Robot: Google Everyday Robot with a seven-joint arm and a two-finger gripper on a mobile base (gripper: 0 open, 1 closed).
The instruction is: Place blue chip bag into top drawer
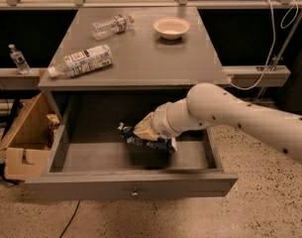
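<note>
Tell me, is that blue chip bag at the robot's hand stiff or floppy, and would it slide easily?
Probably floppy: the blue chip bag looks crumpled and sags below the hand, which is releasing it in the open top drawer. It is likely light, since it hung from one pinch. Its crinkled wrapper may be slippery.

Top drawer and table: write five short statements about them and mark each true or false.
1. The drawer is pulled open. True.
2. The gripper is over the open drawer, jaws opening at the bag. True.
3. The bowl sits inside the drawer. False: it is on the table, toward the back.
4. The bottle nearest the drawer stands upright. False: it lies on its side on the table.
5. A cardboard box sits on the floor beside the drawer. True.
</note>
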